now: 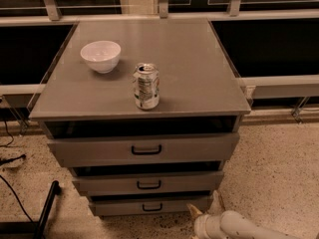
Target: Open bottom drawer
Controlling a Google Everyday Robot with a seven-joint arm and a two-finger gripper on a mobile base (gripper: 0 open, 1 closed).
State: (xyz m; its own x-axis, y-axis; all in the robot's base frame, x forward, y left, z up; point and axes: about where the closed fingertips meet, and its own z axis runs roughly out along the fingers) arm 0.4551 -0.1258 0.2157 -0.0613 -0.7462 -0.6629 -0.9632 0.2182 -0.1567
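The bottom drawer (119,207) is the lowest and narrowest of three grey drawers in the cabinet, with a small black loop handle (152,207) at its centre. Its front stands about flush under the drawer above. My white gripper (205,206) comes in from the bottom right, low near the floor, in front of the bottom drawer's right end. Its two fingertips (193,211) stand apart and hold nothing. It is to the right of the handle and not touching it.
The middle drawer (109,184) and the top drawer (89,151) sit above. A white bowl (100,55) and a drink can (146,85) stand on the cabinet top (199,63). A black pole (46,210) and cables (12,158) lie on the speckled floor at left.
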